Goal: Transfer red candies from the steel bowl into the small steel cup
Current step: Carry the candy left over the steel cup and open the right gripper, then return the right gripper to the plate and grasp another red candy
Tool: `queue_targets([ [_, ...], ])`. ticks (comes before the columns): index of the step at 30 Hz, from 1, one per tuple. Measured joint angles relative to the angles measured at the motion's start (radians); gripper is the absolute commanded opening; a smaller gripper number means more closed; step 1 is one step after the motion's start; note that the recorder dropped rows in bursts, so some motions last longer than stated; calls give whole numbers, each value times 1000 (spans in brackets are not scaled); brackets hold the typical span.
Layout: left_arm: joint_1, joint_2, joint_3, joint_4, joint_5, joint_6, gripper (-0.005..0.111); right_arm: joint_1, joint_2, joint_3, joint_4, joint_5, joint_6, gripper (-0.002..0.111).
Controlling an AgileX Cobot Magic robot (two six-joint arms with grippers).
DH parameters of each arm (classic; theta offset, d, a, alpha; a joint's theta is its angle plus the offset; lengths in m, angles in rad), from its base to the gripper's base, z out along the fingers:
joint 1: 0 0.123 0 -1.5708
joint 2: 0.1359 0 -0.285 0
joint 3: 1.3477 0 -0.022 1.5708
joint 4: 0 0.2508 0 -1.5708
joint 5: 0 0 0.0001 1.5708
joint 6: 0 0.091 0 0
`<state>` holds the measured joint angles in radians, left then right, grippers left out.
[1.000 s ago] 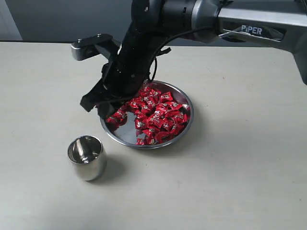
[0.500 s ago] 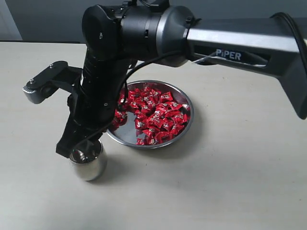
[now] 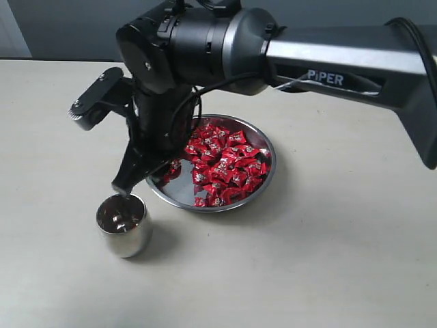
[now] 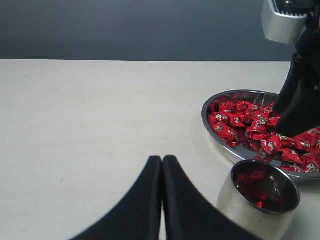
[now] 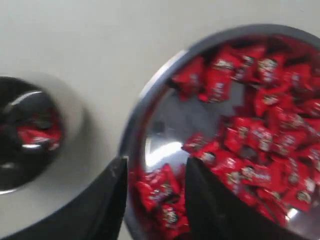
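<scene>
The steel bowl (image 3: 179,192) holds a heap of red candies (image 3: 225,164) on its right side. The small steel cup (image 3: 126,236) stands upright just left of and nearer than the bowl. The right wrist view shows a red candy (image 5: 37,135) in the cup (image 5: 75,115), and the left wrist view shows red in the cup (image 4: 240,210) too. My right gripper (image 3: 127,186) hangs between cup and bowl, over the bowl's (image 5: 150,95) near-left rim. It is open (image 5: 155,172), with only bowl candies (image 5: 260,100) showing below the gap. My left gripper (image 4: 162,160) is shut and empty, left of the cup.
The right arm (image 3: 205,61) reaches across from the right, over the bowl's far side, and shows as a black shape (image 4: 300,95) above the bowl (image 4: 210,107) in the left wrist view. The pale table (image 3: 341,260) stretches around. A dark wall lies behind.
The right gripper went from the bowl's left part to over the cup. It has since lifted and swung back towards the bowl with jaws open.
</scene>
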<state>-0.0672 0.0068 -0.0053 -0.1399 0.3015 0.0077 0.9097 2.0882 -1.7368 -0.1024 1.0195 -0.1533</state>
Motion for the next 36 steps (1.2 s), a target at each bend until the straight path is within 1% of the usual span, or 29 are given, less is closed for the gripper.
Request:
queue_targets([
  [2, 0, 0, 0, 0, 0, 0, 0, -22, 0, 0, -56, 0, 62, 38],
  [5, 0, 0, 0, 0, 0, 0, 0, -60, 0, 0, -66, 0, 95, 38],
  [11, 0, 0, 0, 0, 0, 0, 0, -123, 50, 0, -1, 0, 108, 38],
  [19, 0, 0, 0, 0, 0, 0, 0, -137, 138, 0, 81, -43, 108, 38],
  [28, 0, 0, 0, 0, 0, 0, 0, -137, 189, 0, 84, -47, 108, 37],
  [30, 0, 0, 0, 0, 0, 0, 0, -137, 189, 0, 77, -50, 108, 31],
  [31, 0, 0, 0, 0, 0, 0, 0, -137, 189, 0, 73, -52, 108, 26],
  [32, 0, 0, 0, 0, 0, 0, 0, -137, 189, 0, 65, -52, 108, 19],
  [36, 0, 0, 0, 0, 0, 0, 0, -137, 191, 0, 43, -54, 108, 2],
])
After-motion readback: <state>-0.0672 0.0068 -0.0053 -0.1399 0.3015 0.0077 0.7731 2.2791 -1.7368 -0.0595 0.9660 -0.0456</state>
